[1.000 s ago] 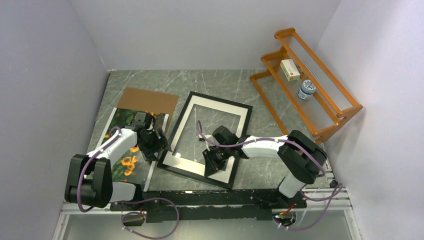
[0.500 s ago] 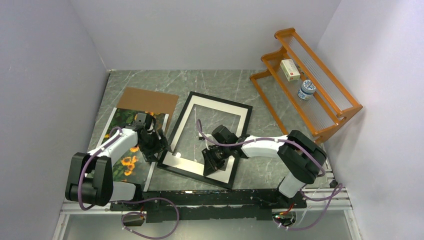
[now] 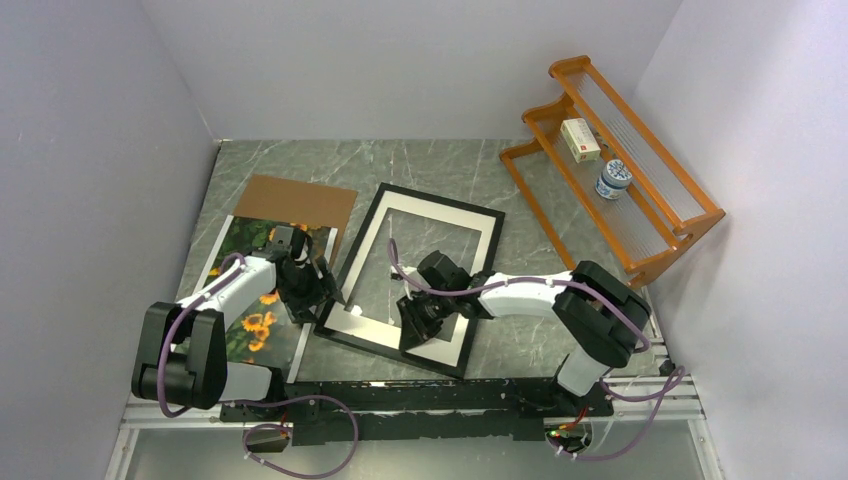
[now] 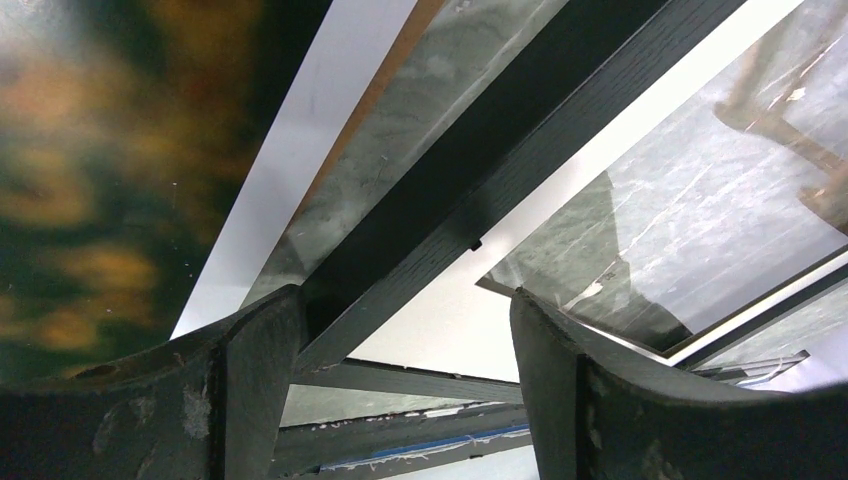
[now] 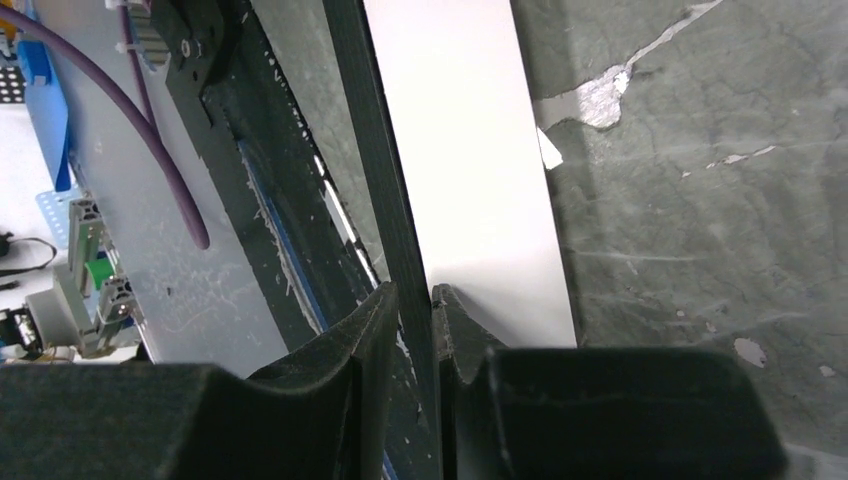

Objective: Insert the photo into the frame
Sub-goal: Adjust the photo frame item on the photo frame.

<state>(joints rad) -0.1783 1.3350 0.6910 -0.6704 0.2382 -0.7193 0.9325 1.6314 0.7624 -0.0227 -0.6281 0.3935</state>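
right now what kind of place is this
Probably a robot lab test cell: plain white walls box in a marble-look table, two arms are bolted at its near edge, plus props like a frame and rack.

black frame (image 4: 470,200) rail between wide-apart jaws, blurred sunflower photo (image 4: 90,170) off to its left

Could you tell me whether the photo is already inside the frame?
No, the photo lies flat beside the frame, to its left in the top view.

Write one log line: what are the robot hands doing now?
left hand: open at frame edge | right hand: part open at frame | photo: beside frame, not in
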